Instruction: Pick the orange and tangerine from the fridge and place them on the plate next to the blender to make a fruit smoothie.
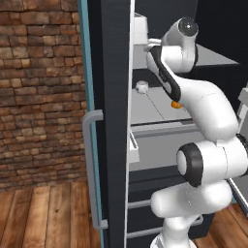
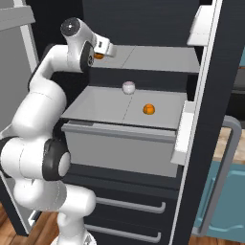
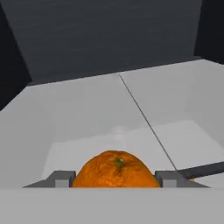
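First fruit gripped on the upper fridge shelf; nothing has reached the plate yet.

The orange (image 3: 115,169) sits between the two fingertips of the tool (image 3: 114,178) in the hand view, which press against its sides, so the tool looks closed on it, still low over the upper shelf (image 2: 158,60) of the fridge (image 1: 114,145). In the right base view a glimpse of that fruit shows just behind the hand. The second fruit, likely the tangerine (image 2: 149,109), rests on the lower shelf (image 2: 95,107), near a small white round object (image 2: 128,87) further back. By my reading, both carries remain: lift this fruit out, take it to the plate beside the blender, then return for the other.
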